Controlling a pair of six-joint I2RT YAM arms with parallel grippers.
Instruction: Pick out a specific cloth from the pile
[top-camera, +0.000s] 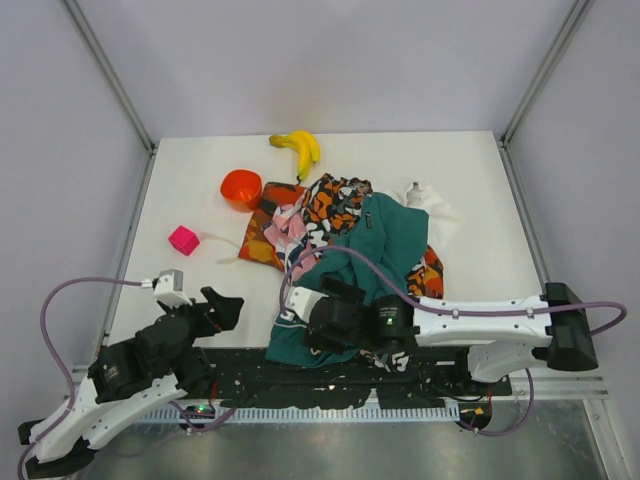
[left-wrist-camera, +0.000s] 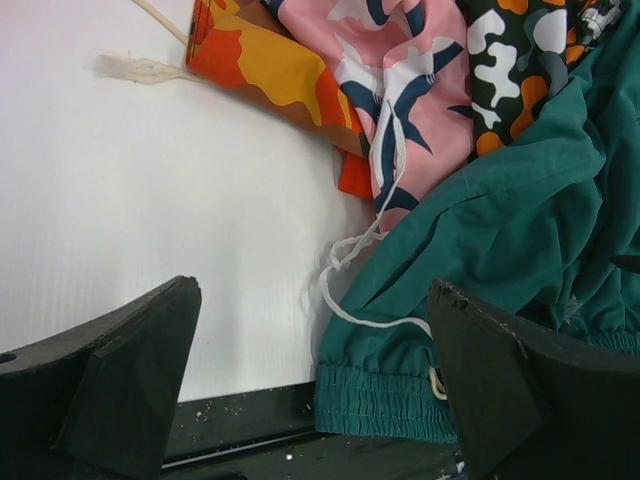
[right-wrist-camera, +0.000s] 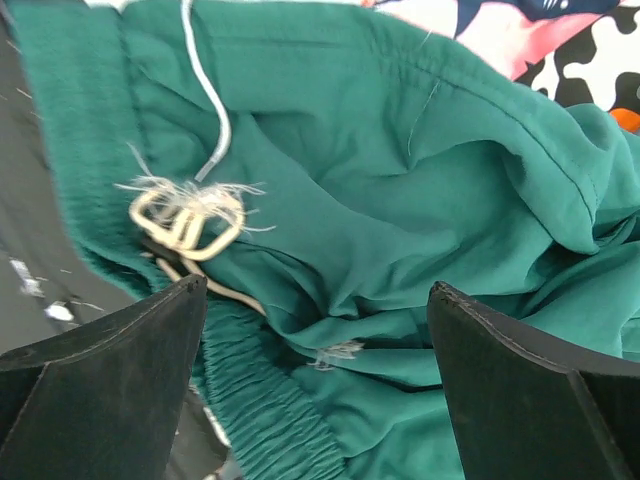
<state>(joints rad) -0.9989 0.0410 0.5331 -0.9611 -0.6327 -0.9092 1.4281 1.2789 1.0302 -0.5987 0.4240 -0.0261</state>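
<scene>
The right pincer (right-wrist-camera: 312, 290), spread, is hovering over the crumpled teal drawstring garment (right-wrist-camera: 420, 170), likely to shift it; the left pincer (left-wrist-camera: 312, 288) is waiting beside it, also spread.

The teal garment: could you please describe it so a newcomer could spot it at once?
A pile of mixed fabrics lies in the middle of the white table. The teal garment is its largest piece, spilling down to the near edge. It alone is plain teal, with an elastic waistband and white drawstring, unlike the patterned orange-black-white cloth and pink piece beside it.
</scene>
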